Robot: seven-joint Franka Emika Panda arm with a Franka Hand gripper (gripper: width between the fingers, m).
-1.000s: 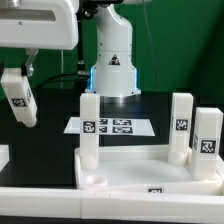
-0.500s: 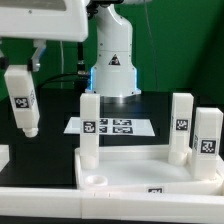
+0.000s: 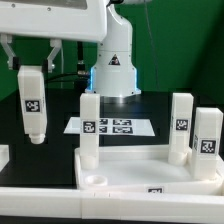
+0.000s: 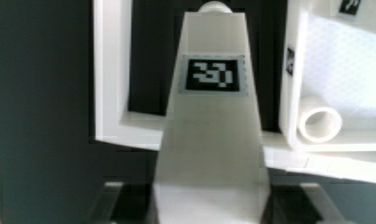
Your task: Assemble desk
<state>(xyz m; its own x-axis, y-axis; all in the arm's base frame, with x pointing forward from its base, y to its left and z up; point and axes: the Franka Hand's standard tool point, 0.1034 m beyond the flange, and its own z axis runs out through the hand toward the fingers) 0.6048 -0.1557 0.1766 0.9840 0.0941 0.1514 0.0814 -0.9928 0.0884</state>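
Note:
The white tabletop slab (image 3: pixel 150 170) lies at the front with three tagged white legs standing in its corner sockets: one at the back left (image 3: pixel 89 128), two at the right (image 3: pixel 181 124) (image 3: pixel 207 140). The front left socket (image 3: pixel 93 178) is empty. My gripper (image 3: pixel 31 62) is shut on a fourth white tagged leg (image 3: pixel 33 104), held upright in the air at the exterior view's left, above the black table and left of the slab. In the wrist view the held leg (image 4: pixel 213 120) fills the middle, its tag facing the camera, with the slab's rim (image 4: pixel 114 90) behind it.
The marker board (image 3: pixel 108 126) lies flat behind the slab. The white robot base (image 3: pixel 114 60) stands at the back centre. A white object (image 3: pixel 3 156) shows at the left edge. The wall behind is green.
My gripper has carried the held leg to the exterior view's right and turned it from tilted to upright. The slab and its three legs have not moved.

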